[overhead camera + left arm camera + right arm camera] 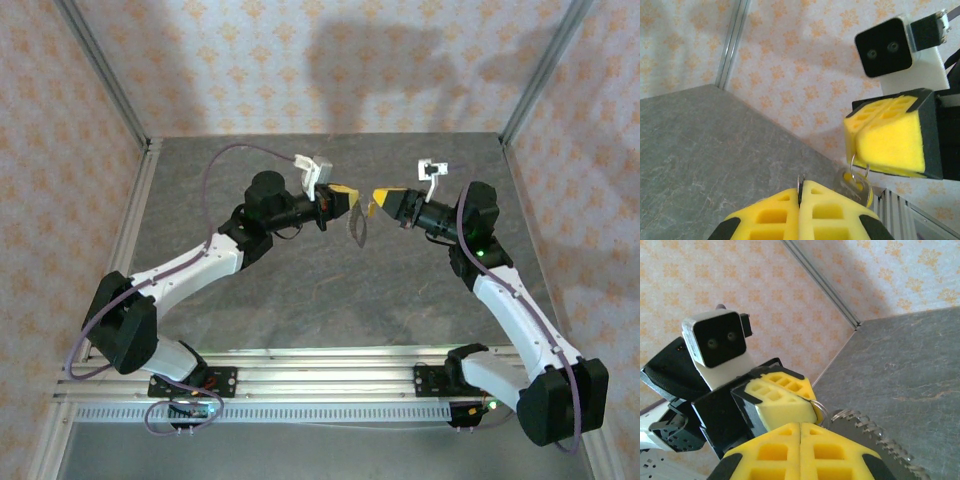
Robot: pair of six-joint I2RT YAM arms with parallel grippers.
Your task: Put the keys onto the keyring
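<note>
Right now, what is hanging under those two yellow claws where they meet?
The keyring dangles below the left gripper and right gripper, above the grey table. Which gripper pinches its top is covered by yellow pads.

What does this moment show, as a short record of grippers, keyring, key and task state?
left gripper: raised over the table, tip to tip with the right gripper; fingers shut, a thin metal edge in their seam
right gripper: fingers shut
keyring: toothed loop hanging between the two tips, off the table
key: small yellow piece on a small wire ring at the right gripper's tip
held by which gripper: cannot tell
task state: threading under way, result unclear
</note>
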